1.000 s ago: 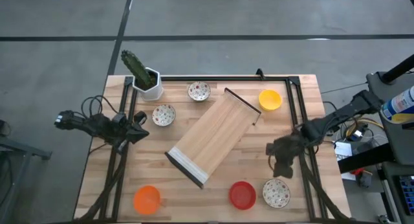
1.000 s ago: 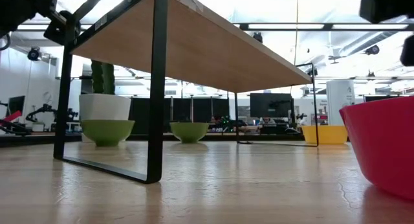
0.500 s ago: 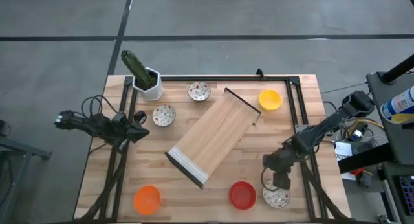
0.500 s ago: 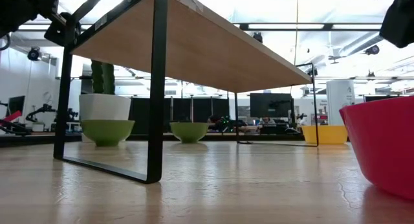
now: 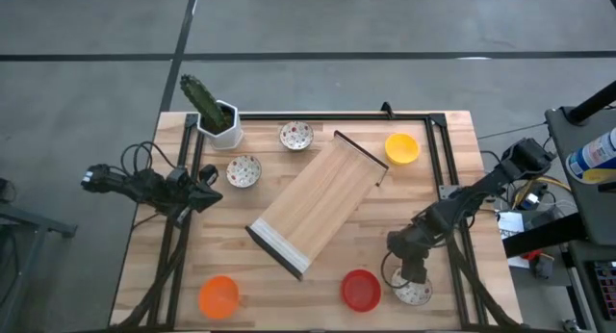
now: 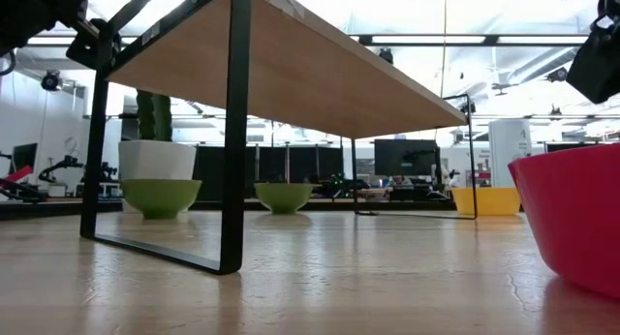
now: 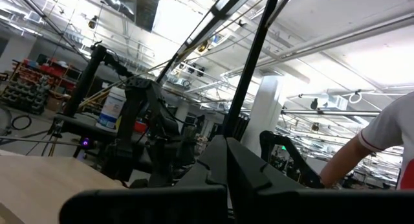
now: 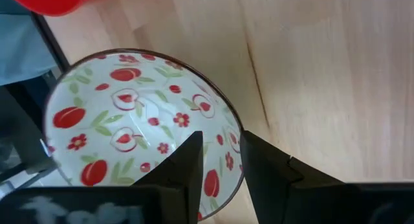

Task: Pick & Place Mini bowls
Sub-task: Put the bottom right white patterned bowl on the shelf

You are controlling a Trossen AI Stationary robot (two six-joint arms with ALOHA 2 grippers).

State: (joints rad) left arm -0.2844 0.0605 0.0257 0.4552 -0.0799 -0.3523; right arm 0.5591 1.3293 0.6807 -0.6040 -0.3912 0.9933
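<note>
A: Where is the right gripper (image 5: pixel 415 272)?

B: Down at the near right corner of the counter (image 5: pixel 452 126), on the patterned mini bowl (image 5: pixel 415 293) beside the red mini bowl (image 5: pixel 361 290). In the right wrist view its fingers (image 8: pixel 187 164) sit a little apart, one on each side of that bowl's rim (image 8: pixel 236 143), not closed on it.

A: And the other bowls?

B: Two more patterned mini bowls (image 5: pixel 296 135) (image 5: pixel 243 170) lie at the far left near the cactus pot (image 5: pixel 221 121), the yellow mini bowl (image 5: pixel 402 148) at the far right, the orange mini bowl (image 5: pixel 219 295) at the near left. A wooden shelf (image 5: pixel 316 203) stands diagonally between them.

A: The left gripper (image 5: pixel 206 185)?

B: Parked at the counter's left edge; its fingers are shut
</note>
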